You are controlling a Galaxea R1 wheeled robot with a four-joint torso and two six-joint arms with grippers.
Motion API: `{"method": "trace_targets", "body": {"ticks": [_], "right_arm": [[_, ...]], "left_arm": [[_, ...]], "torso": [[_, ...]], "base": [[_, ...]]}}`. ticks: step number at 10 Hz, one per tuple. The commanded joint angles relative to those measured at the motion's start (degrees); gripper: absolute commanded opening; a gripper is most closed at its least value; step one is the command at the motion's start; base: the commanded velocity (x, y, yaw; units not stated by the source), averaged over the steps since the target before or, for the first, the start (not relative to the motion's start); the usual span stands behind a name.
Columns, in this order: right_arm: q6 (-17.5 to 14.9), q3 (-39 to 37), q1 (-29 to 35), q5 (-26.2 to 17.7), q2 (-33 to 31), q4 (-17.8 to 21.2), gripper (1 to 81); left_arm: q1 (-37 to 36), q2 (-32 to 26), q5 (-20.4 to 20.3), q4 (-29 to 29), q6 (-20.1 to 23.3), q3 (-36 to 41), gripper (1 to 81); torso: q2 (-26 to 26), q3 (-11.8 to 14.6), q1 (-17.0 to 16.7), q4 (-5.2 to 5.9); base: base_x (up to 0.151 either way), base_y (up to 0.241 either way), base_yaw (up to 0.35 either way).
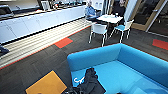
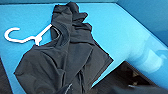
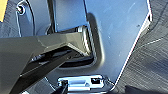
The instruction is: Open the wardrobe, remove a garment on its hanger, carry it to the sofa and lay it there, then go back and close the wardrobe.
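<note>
The garment [image 1: 89, 81] is lying in a loose, crumpled heap on the seat of the sofa [image 1: 117, 56], near the seat's front edge and close under the head camera. In the left wrist view the garment [image 2: 67, 57] is spreading across the blue cushion, and the hanger [image 2: 27, 37] is resting flat on the seat with its hook pointing away from the fabric and its shoulder end tucked into the collar. Nothing is touching either one in these views. Whether the left gripper is open or closed cannot be told, and the same goes for the right; the right wrist view is taking in the robot's own grey parts against dark carpet.

Judging from this, the laying-down step is looking finished: garment and hanger are both sitting on the sofa. What is left is the return trip and the closing of the wardrobe.

Farther off, an orange patch [image 1: 47, 84] is showing in the carpet beside the sofa. Beyond it a white table [image 1: 110, 18] is standing with white chairs [image 1: 98, 29] around it, two people are at its far side, and a long white counter [image 1: 37, 22] is running along the wall.

No brand, label or legible writing is appearing anywhere.
</note>
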Motion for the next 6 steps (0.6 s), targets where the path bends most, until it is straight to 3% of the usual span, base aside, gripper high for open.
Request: {"method": "trace_targets", "body": {"ticks": [1, 6], "right_arm": [[-0.47, 0.59, 0.16, -4.28, 0.93, -0.43, 81.1], [-0.47, 0.59, 0.34, -4.28, 0.93, -0.51, 81.1]], "left_arm": [[1.19, -1.96, 0.17, 5.71, 0.21, 3.03, 81.1], [14.64, -5.74, 0.17, 11.95, 0.83, 0.22, 81.1]], "torso": [[0.00, 4.11, 0.00, 0.00], [-0.06, 11.46, -0.09, 0.00]], "base": [[0.000, 0.000, 0.000], [0.000, 0.000, 0.000]]}}
